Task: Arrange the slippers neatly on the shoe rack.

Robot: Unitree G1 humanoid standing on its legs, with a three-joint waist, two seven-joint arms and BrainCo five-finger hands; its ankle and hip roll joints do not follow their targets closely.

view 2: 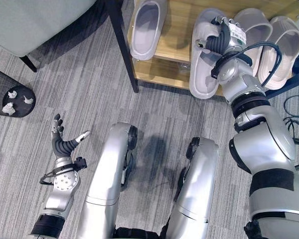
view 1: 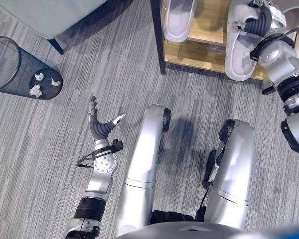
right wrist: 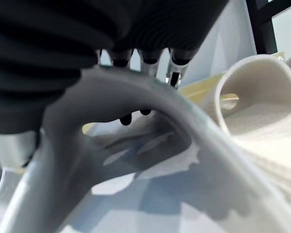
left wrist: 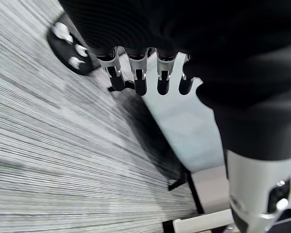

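Three paper wads (view 1: 44,82) lie inside the mesh wastebasket (view 1: 5,62).

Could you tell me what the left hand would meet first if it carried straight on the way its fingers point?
Probably bare floor: the left hand is open, and the wastebasket sits off to its left, though height is unclear.

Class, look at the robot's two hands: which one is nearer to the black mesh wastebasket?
Left. The left hand hangs open over the floor, a short way from the wastebasket. The right hand is far across, gripping a slipper at the shoe rack.
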